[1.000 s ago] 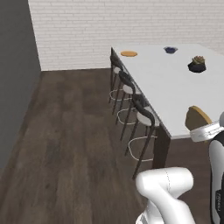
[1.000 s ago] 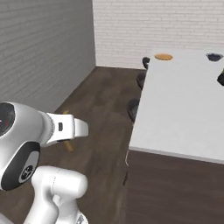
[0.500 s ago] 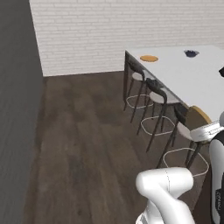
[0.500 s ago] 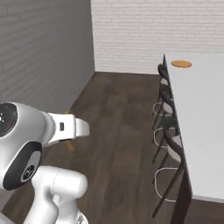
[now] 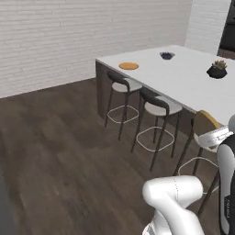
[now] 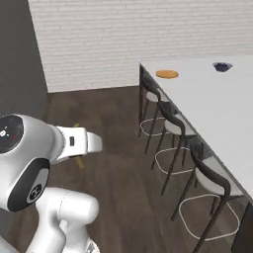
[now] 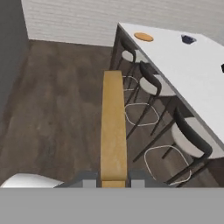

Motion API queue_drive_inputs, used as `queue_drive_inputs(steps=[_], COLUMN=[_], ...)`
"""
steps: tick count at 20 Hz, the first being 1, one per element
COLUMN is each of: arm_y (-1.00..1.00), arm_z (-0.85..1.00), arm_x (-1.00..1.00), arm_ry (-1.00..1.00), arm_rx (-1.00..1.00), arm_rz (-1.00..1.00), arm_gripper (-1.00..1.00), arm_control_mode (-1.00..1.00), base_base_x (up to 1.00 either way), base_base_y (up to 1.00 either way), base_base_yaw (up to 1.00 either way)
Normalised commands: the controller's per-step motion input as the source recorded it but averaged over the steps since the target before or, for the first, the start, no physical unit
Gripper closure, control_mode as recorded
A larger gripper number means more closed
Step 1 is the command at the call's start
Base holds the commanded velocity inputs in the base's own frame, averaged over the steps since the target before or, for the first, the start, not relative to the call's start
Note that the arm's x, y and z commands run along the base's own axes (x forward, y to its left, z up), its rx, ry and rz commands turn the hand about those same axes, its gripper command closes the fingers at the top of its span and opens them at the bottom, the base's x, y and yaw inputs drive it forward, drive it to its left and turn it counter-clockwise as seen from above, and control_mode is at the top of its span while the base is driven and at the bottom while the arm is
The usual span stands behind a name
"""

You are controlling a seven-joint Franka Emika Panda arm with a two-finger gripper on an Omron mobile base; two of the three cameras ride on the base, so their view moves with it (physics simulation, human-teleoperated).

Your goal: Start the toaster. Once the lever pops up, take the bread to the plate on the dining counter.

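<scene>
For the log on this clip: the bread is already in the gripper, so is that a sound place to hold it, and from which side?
Yes, likely sound. The gripper is shut on the bread, pinching one edge across its two flat faces, so the slice juts out edge-on along the fingers. A thin flat slice is best pinched across its faces from an open edge, as here; that leaves its far edge free to lower onto the plate.

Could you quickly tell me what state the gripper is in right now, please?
Gripper: closed on the bread, held edge-on between its two fingertips and carried above the floor beside the dining counter.
</scene>
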Motion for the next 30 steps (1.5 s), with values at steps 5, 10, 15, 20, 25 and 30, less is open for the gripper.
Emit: queue_drive_inputs(steps=[5, 10, 15, 20, 25, 30], arm_y=[0.00, 0.00, 0.00, 0.00, 0.00, 0.00], arm_z=[0.00, 0.00, 0.00, 0.00, 0.00, 0.00], arm_x=[0.00, 0.00, 0.00, 0.00, 0.00, 0.00], arm_ry=[0.00, 0.00, 0.00, 0.00, 0.00, 0.00], arm_rx=[0.00, 0.00, 0.00, 0.00, 0.00, 0.00], arm_rz=[0.00, 0.00, 0.00, 0.00, 0.00, 0.00], arm_gripper=[1.00, 1.00, 1.00, 1.00, 1.00, 1.00], arm_control_mode=[1.00, 1.00, 1.00, 1.00, 1.00, 1.00], base_base_x=[0.90, 0.98, 1.00, 1.00, 1.00, 1.00], base_base_y=[1.00, 1.00, 1.00, 1.00, 1.00, 1.00], base_base_yaw=[-0.61, -0.57, -0.45, -0.35, -0.34, -0.37])
